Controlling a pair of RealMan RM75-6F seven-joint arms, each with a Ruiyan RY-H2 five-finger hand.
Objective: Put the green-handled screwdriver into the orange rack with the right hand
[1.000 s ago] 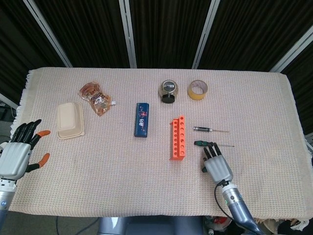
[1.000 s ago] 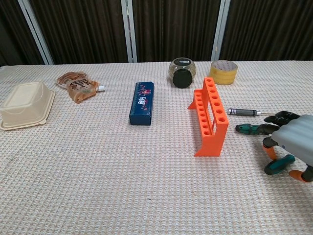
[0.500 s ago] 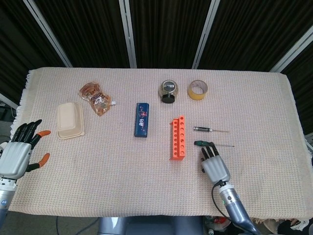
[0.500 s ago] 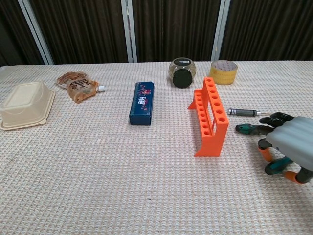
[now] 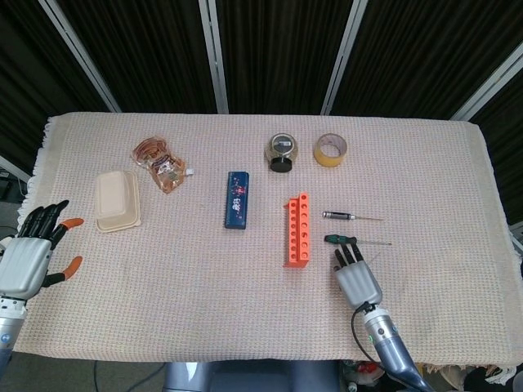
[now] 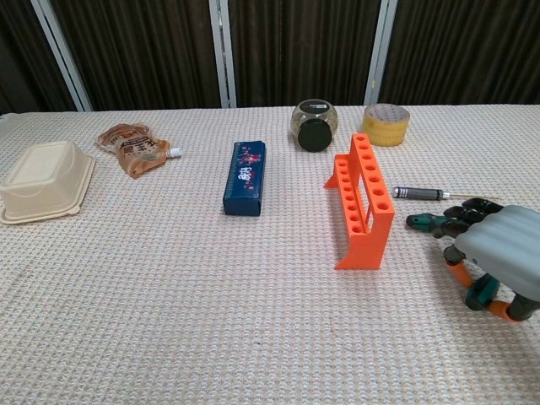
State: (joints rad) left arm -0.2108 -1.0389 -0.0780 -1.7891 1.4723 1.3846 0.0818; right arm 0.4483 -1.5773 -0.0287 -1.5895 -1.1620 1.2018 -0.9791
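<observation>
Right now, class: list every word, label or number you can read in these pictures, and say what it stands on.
None can be read.
Blue box: printed design, too small to read.
Snack pouch: print blurred.
Jar: lid label unreadable.
Tape roll, rack, screwdrivers: no text visible.

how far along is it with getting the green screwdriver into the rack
Early. Nothing is placed: the green-handled screwdriver lies flat on the cloth, right of the orange rack, whose holes look empty. In hand: the right hand has the green handle between its thumb and index finger. Left: finish the grasp, lift, and slot it in. The left hand rests open, far off.
</observation>
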